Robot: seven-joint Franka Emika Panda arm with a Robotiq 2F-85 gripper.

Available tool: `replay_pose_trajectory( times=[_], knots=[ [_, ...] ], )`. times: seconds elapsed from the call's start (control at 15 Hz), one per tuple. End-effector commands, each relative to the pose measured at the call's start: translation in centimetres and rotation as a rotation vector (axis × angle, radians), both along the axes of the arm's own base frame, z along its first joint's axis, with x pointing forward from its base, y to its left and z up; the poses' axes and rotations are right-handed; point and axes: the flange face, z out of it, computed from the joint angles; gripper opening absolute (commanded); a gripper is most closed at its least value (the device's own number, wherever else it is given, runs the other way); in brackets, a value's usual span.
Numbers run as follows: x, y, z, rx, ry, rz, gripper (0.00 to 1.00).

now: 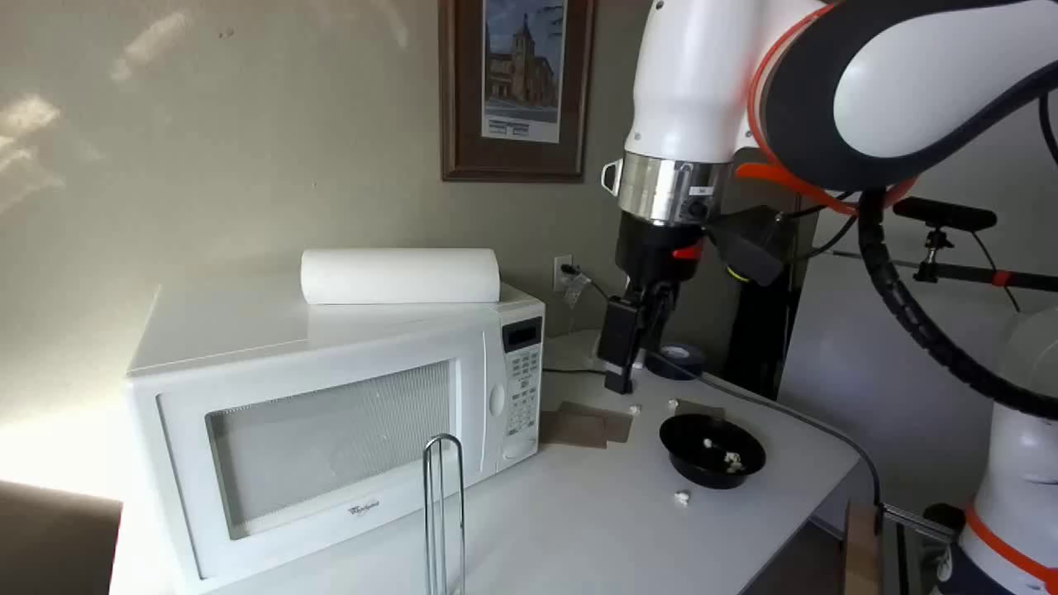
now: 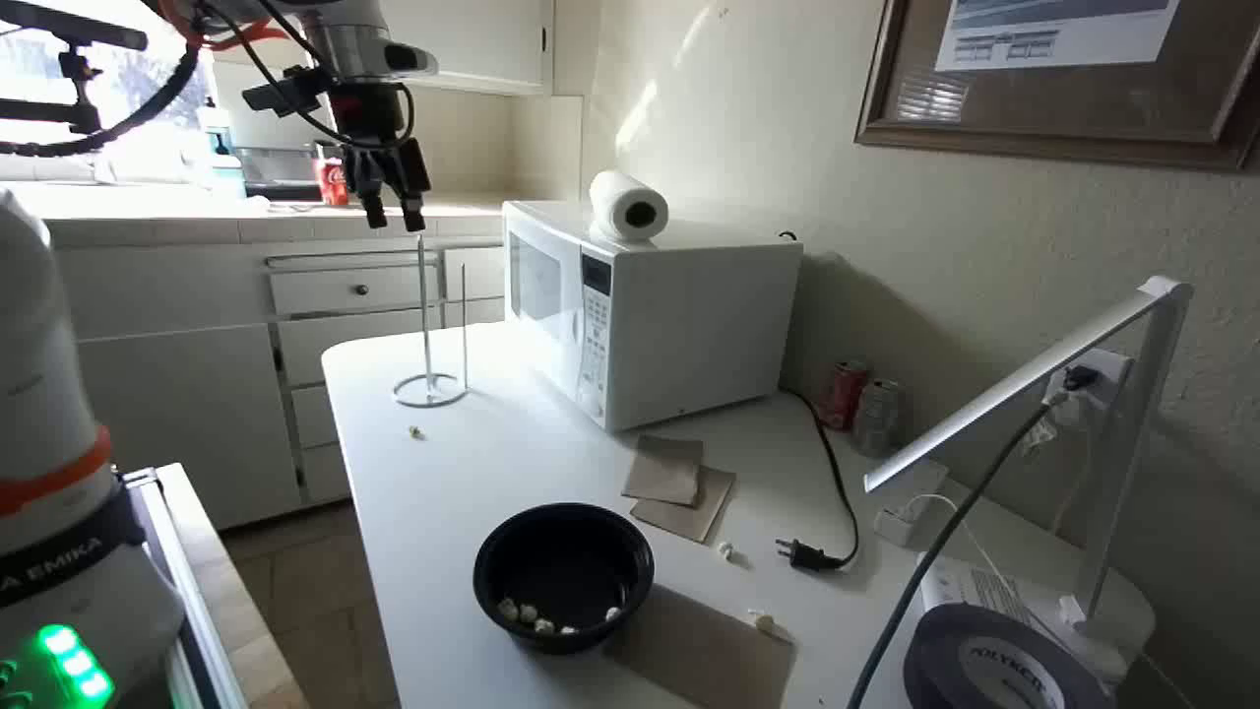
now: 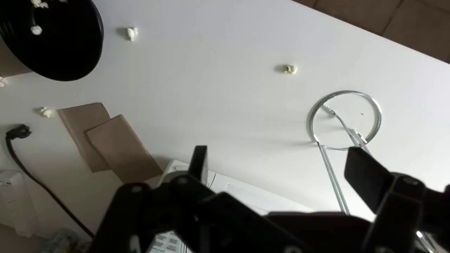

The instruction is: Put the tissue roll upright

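Note:
The white tissue roll lies on its side on top of the microwave; it shows in both exterior views [image 1: 401, 277] [image 2: 612, 197]. It is out of view in the wrist view. My gripper hangs pointing down, open and empty, in both exterior views [image 1: 632, 368] [image 2: 396, 217]. It is apart from the roll and in front of the microwave. In the wrist view its two fingers [image 3: 278, 154] stand wide apart with nothing between them. A thin metal wire stand with a ring base [image 2: 430, 402] stands upright on the table; it also shows in the wrist view [image 3: 378, 112].
The white microwave [image 1: 488, 413] stands against the wall. A black bowl [image 2: 561, 551] with popcorn, brown cardboard squares [image 2: 664, 471] and loose popcorn lie on the table. A desk lamp [image 2: 1024, 379], tape roll [image 2: 940, 645], cans [image 2: 845, 394] and cords are at the wall side.

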Motion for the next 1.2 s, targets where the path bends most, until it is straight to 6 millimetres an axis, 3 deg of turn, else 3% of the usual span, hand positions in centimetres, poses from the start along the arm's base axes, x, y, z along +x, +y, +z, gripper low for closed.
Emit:
replay_pose_trajectory(
  times=[0.0, 0.27, 0.4, 0.87, 1.13],
  knots=[
    [0.0, 0.0, 0.0, 0.0, 0.001, 0.0, 1.0],
    [0.0, 0.0, 0.0, 0.0, 0.001, 0.0, 1.0],
    [0.6, -1.1, 0.7, 0.005, -0.021, -0.026, 1.0],
    [6.9, -10.5, 5.1, 0.155, -0.19, -0.14, 1.0],
    [10.7, -14.7, 6.1, 0.228, -0.252, -0.2, 1.0]
  ],
)
